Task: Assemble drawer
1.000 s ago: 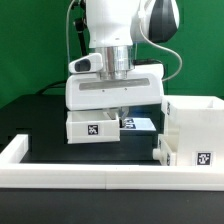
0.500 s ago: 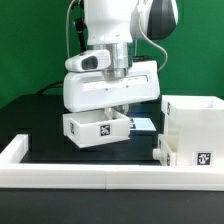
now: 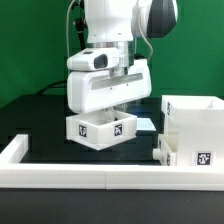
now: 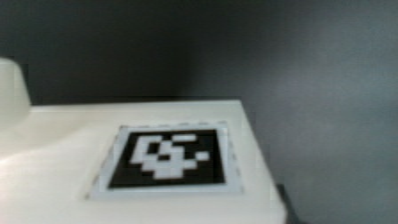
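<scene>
White plastic tray [image 3: 100,130] hangs under the end effector [image 3: 113,106]. It looks clear of the black table [image 3: 35,118] and is turned so two tagged walls face the exterior camera. Fingertips are mostly hidden by the hand body and the tray rim. My read: pinched on one upper wall edge, since nothing else is carrying it. Wrist view only gives a blurred white face of the tray [image 4: 71,130] with one tag [image 4: 169,157], no fingers in shot. Casing [image 3: 195,130] stands on the table at the exterior view's right, open side up as far as I can tell, apart from the tray and just behind the border rail [image 3: 90,172]. Second tray: can't pick it out for sure. Handling guess: thin-walled moulded part, light, stiff overall, but the walls will flex if squeezed hard. It's smooth, so it can swivel about a single-wall pinch. Best hold is mid-wall near the rim, off the tags. Fit into the casing is likely tight; go in level and square or it jams.
</scene>
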`<state>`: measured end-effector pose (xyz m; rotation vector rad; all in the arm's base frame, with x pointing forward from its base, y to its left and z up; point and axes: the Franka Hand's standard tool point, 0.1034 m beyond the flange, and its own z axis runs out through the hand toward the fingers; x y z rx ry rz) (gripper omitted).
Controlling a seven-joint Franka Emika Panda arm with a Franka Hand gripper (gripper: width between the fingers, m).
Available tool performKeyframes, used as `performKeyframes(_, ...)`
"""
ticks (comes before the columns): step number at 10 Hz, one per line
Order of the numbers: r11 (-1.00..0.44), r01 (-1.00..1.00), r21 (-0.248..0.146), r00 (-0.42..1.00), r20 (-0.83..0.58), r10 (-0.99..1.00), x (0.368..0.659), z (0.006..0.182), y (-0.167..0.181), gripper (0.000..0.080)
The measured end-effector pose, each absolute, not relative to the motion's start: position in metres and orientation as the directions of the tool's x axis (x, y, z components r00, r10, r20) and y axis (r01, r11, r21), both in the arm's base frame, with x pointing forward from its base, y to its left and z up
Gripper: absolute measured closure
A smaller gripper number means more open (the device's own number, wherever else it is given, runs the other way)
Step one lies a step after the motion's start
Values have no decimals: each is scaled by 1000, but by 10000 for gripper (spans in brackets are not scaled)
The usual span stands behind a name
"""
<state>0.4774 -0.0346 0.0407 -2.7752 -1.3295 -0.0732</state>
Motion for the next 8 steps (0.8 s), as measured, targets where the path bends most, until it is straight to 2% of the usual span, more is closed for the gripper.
performKeyframes(1,-541,841,-24,541,72,838,481,42,-37,758)
performKeyframes(3,-433,901,-26,434,64,899,491,46,-37,758)
performKeyframes(5,-262,965,-15,263,51,964,505,53,-38,758)
performKeyframes(6,-264,964,-28,266,48,963,512,58,-38,758)
performKeyframes(8,-266,963,-28,267,49,962,511,56,-38,758)
